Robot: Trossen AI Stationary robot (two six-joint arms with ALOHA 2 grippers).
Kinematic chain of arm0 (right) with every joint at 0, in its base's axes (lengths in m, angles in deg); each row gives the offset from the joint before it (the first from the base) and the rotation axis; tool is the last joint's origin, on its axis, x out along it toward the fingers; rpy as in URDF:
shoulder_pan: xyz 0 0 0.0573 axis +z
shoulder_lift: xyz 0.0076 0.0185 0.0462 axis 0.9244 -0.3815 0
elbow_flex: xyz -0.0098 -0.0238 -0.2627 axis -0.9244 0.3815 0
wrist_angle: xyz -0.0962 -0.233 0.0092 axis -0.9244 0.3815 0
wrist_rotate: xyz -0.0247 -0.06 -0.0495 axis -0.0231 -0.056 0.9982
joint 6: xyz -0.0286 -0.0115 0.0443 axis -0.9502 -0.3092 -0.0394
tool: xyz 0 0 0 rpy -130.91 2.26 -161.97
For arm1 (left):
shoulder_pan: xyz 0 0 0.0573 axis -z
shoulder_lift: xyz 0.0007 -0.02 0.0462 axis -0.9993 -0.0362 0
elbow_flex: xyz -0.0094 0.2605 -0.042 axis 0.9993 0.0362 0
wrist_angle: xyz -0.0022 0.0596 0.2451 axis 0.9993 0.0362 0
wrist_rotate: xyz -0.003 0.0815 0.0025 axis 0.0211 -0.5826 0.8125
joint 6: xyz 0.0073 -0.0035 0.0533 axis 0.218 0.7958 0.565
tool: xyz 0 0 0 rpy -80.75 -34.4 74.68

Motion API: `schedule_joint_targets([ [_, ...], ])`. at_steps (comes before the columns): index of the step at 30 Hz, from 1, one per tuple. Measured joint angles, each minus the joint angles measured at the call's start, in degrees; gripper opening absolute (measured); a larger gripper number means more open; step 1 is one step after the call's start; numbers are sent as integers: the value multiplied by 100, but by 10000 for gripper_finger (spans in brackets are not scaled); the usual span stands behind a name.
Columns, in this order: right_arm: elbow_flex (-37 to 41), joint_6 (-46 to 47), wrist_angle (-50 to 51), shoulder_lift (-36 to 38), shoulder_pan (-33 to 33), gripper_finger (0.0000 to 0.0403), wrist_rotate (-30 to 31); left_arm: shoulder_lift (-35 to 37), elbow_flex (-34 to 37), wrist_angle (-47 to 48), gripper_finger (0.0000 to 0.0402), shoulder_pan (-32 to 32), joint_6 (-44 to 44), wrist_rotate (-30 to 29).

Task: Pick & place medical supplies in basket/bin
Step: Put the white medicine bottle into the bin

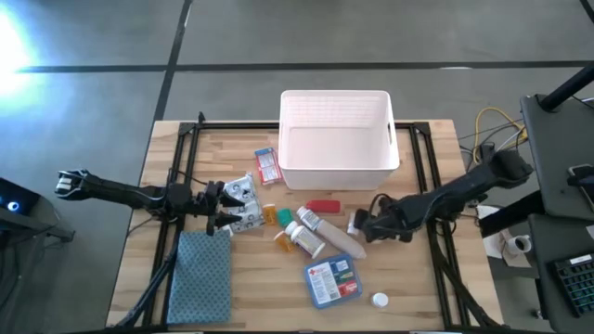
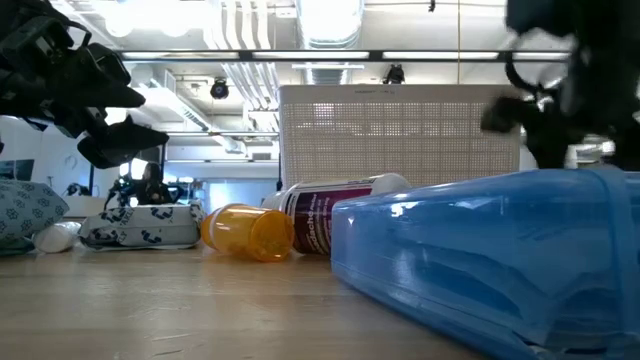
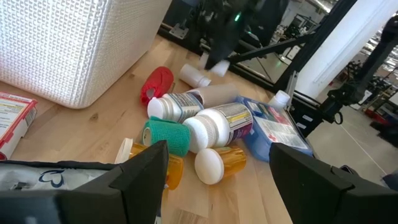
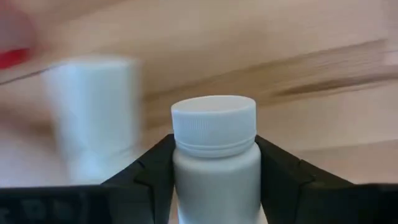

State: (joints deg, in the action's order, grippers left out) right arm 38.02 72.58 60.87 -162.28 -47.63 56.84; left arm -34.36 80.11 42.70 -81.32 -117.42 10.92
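The white bin [image 1: 334,130] stands at the table's far middle. Supplies lie in a heap in front of it: a red tube [image 1: 323,206], white pill bottles [image 1: 306,239], orange vials [image 1: 283,243], a blue packet [image 1: 332,280] and a red-white box [image 1: 267,165]. A silvery patterned pouch lies left of the heap. My right gripper [image 1: 360,225] points down at the heap's right side, shut on a small white bottle [image 4: 214,174]. My left gripper [image 1: 223,211] hovers open above the pouch, with nothing between its fingers [image 3: 140,174]. My right gripper pinches the small white bottle's body just below its ribbed cap [image 4: 213,121], one finger [image 4: 155,168] on each side. The fingers come from above, pointing steeply down, and lie across the bottle. In the left wrist view the bottle [image 3: 196,76] is held above the table.
A blue-grey folded cloth [image 1: 202,276] lies at the near left. A small white bottle stands near the front edge. A green roll [image 3: 165,135] lies among the bottles. Black frame rails [image 1: 186,167] run along both sides of the table.
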Motion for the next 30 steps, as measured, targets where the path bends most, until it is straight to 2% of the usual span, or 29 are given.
schedule_joint_targets([
  [3,-550,-625,-20,424,48,162,586,0,0,0,260,-1,0,1],
  [9,-2058,-3350,-62,1127,-45,162,2243,0,0,0,260,-2,0,0],
  [12,-2798,-4561,-36,1260,-431,168,3526,0,0,0,260,0,0,1],
  [14,-3168,-5250,142,1248,-935,170,3987,0,2,0,260,1,0,0],
  [16,-3438,-5715,500,1125,-1690,172,3750,0,0,0,260,1,0,0],
  [20,-3653,-6528,1077,742,-3211,180,2013,0,0,0,260,-1,0,0],
  [22,-3655,-6962,1074,510,-3752,193,1130,0,1,-8,260,1,0,-48],
  [24,-3653,-7206,1024,269,-4130,207,533,0,1,-51,260,-1,-1,-323],
  [26,-3678,-7341,1069,102,-4271,218,353,3,2,-100,260,-2,-225,-452],
  [30,-3983,-7544,1302,-87,-4259,231,601,13,0,-270,260,-2,-1384,-448],
])
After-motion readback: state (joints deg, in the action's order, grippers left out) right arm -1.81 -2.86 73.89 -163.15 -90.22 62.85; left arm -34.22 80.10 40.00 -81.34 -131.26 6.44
